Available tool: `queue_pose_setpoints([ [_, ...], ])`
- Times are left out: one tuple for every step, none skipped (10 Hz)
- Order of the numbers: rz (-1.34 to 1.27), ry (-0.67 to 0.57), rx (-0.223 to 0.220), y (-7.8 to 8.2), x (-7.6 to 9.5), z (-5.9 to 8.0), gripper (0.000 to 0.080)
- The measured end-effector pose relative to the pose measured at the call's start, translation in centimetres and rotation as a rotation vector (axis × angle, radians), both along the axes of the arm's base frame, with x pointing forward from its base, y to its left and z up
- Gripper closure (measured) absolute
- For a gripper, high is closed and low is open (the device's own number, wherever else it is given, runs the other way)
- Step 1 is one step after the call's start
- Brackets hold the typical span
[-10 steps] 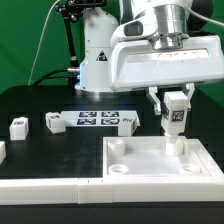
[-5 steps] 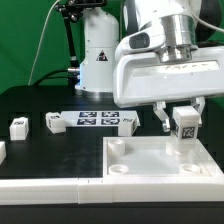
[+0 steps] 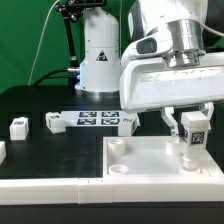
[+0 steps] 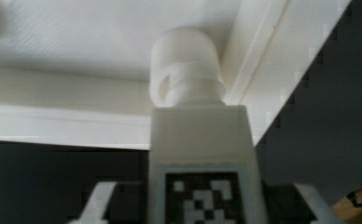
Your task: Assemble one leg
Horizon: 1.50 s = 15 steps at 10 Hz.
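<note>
The jaws clench the leg (image 3: 195, 135) upright, its lower end at a corner of the tray (image 3: 150, 160) straight below them; touching or not, I can't tell. Looks like the seating step: next needs careful alignment, then a straight push down.

Four legs (image 3: 194, 135) (image 3: 17, 126) (image 3: 53, 122) (image 3: 129, 121), one tray (image 3: 150, 162)

The arm (image 3: 160, 20) is glossy white, built of rounded shells. A brushed silver-grey ring (image 3: 186, 42) sits just above the hand (image 3: 193, 128), whose wide, boxy white housing (image 3: 165, 88) carries a faint grey marking on its face. The two short fingers (image 3: 173, 121) under the housing look light grey. Behind the hand, the white base column (image 3: 92, 72) bears a black triangular mark (image 3: 101, 55).
</note>
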<state>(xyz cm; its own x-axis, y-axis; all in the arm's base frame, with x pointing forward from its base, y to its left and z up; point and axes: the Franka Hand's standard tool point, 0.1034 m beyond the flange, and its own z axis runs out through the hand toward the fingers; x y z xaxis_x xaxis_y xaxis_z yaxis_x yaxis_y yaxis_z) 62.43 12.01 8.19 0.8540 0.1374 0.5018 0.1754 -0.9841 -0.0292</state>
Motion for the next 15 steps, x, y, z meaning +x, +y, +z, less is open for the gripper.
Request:
queue_pose_setpoints([
  [-0.002, -0.016, 0.000, 0.0, 0.1, 0.0, 0.0509],
  [-0.004, -0.034, -0.001, -0.1, 0.2, -0.2, 0.0509],
  [-0.004, -0.026, -0.002, -0.2, 0.0, -0.8, 0.0509],
  [-0.004, -0.021, -0.003, -0.2, -0.2, -1.4, 0.0509],
  [-0.005, -0.026, -0.003, -0.2, -0.2, -1.6, 0.0509],
  [-0.017, -0.029, 0.001, -0.1, -0.2, -1.7, 0.0509],
  [-0.019, -0.043, 0.001, -0.2, -0.1, -1.7, 0.0509],
  [-0.025, -0.076, 0.002, -0.4, 0.1, -1.7, 0.0509],
  [-0.025, -0.085, 0.002, -0.4, 0.2, -1.7, 0.0509],
  [-0.025, -0.077, 0.002, -0.4, 0.2, -1.8, 0.0509],
  [-0.024, -0.074, 0.001, -0.4, 0.1, -1.8, 0.0338],
  [-0.024, -0.074, 0.001, -0.4, 0.1, -1.8, 0.0338],
  [-0.024, -0.073, 0.001, -0.4, 0.1, -1.8, 0.0197],
  [-0.024, -0.073, 0.001, -0.4, 0.1, -1.8, 0.0197],
  [-0.024, -0.073, 0.001, -0.4, 0.1, -1.9, 0.0157],
])
